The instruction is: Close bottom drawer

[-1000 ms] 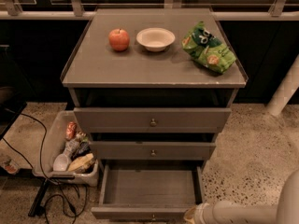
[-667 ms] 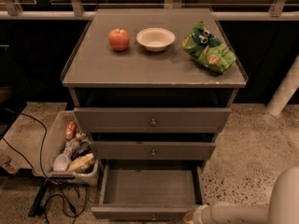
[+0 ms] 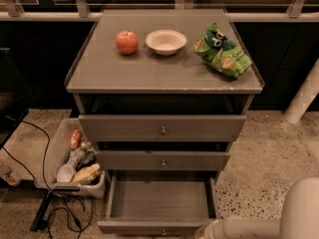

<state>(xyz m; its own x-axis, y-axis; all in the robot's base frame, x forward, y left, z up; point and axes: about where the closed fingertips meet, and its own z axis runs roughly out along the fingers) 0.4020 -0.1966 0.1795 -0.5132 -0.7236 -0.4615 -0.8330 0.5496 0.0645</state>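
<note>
Speckled stone floor surrounds the grey cabinet, whose bottom drawer [image 3: 159, 200] stands pulled far out with its empty box showing, so the closing push looks wholly left to do. At the frame's lower edge the gripper [image 3: 203, 230] sits by the right end of the drawer front, and whether it is open or closed cannot be told. An apple [image 3: 127, 42], a bowl [image 3: 166, 41] and a green snack bag [image 3: 223, 51] lie on the counter [image 3: 149, 73], while a rubbish bin [image 3: 75, 159] and cables [image 3: 56, 210] lie left of the drawer's path.

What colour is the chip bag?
Crinkly chip bag is green, camera view; claw sits beside the grey bottom drawer.
</note>
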